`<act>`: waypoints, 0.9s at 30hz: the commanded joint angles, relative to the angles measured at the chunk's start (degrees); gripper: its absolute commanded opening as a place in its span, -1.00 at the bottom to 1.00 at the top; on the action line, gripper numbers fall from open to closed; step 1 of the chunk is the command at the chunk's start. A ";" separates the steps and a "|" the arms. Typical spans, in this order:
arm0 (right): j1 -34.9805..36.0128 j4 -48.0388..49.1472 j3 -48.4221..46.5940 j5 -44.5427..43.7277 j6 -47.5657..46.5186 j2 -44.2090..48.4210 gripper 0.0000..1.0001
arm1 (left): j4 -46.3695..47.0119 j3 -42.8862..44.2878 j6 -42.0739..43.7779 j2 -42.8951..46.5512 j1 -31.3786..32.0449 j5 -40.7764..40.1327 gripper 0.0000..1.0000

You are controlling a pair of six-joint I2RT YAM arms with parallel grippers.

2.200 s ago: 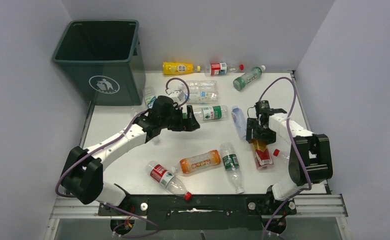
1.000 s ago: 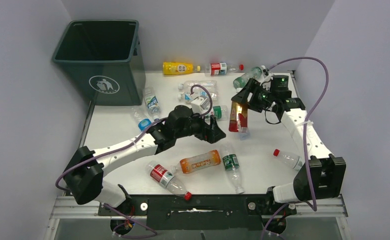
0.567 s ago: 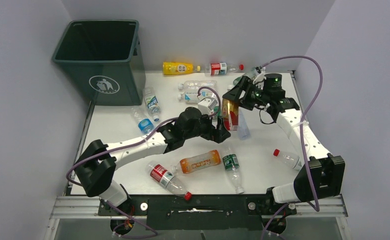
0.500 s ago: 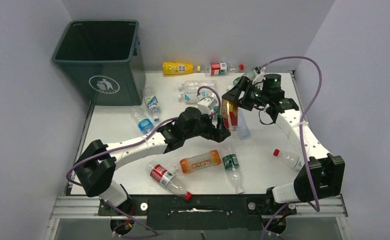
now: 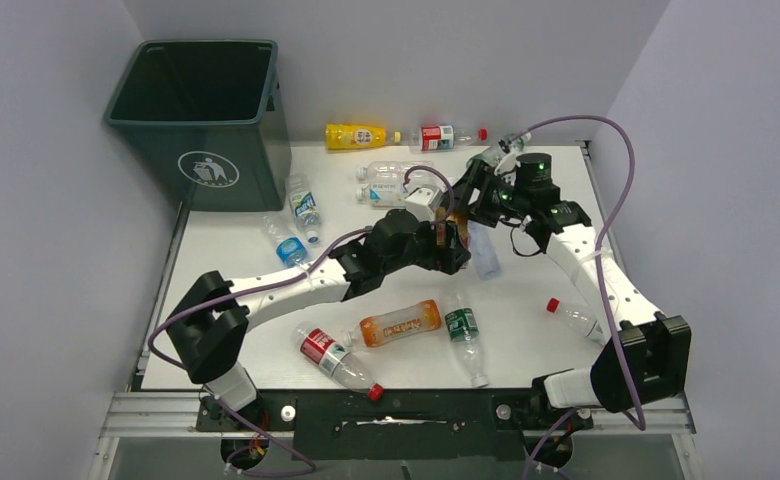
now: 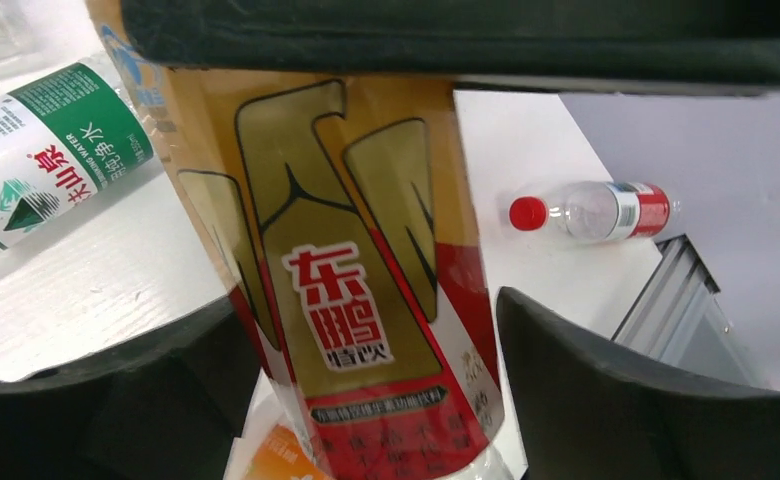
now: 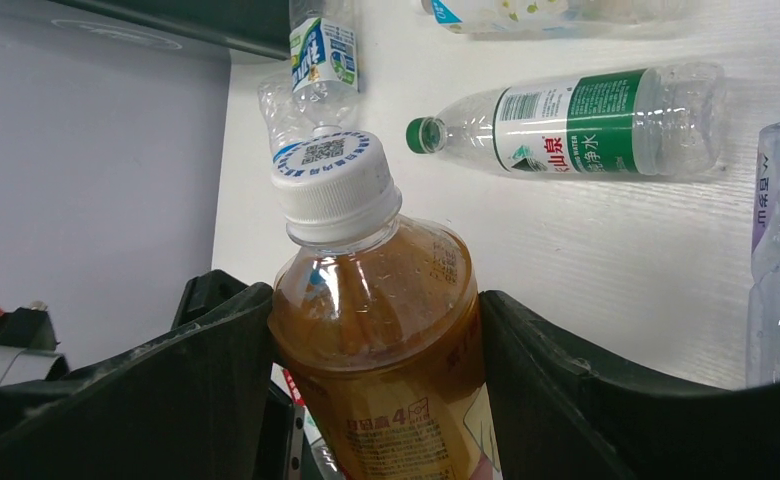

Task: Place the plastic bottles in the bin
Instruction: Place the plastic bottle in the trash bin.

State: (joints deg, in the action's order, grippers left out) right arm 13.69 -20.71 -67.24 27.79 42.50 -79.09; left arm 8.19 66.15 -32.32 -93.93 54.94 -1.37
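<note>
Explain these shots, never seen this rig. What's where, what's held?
Two robot arms bolted at the near edge of a table. The wide shot looks down from above and behind them; the two close-ups come from cameras on each wrist. Plastic bottles lie scattered on it, with a dark green bin at the far left. The right arm's fingers clamp a brown drink bottle with a white cap. The left arm's fingers flank that bottle; whether they grip it is unclear.

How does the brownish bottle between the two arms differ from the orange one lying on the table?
The brown bottle is held in the air, clamped in the right fingers; the orange bottle lies on its side, untouched. The brown bottle has a red-and-gold label and white cap; the orange bottle's label is orange. Both are small plastic drink bottles.
</note>
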 commanded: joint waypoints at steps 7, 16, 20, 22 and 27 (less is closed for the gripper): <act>0.08 1.21 0.61 -0.86 -0.43 5.37 0.02 | -3.26 6.43 2.34 -1.47 1.05 -3.90 -0.42; -7.15 -2.39 1.84 -0.26 -3.19 9.74 0.96 | -10.44 9.77 5.85 0.01 -1.44 -5.68 -0.50; -11.74 -7.20 -0.18 -2.83 -6.37 13.52 0.96 | -14.11 12.18 8.00 1.29 -5.08 -5.70 -0.47; -12.64 -9.93 -1.18 -5.82 -8.33 15.21 0.96 | -15.94 13.98 9.07 1.99 -7.85 -5.19 -0.46; -13.08 -12.30 -1.11 -9.03 -10.47 17.12 0.95 | -22.08 23.13 12.22 2.25 -17.06 -4.71 -0.42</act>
State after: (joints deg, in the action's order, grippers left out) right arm 0.71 -30.94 -66.24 21.74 35.31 -63.90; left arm -10.61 79.88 -24.05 -95.46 44.40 -5.78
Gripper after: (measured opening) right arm 0.977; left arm 0.554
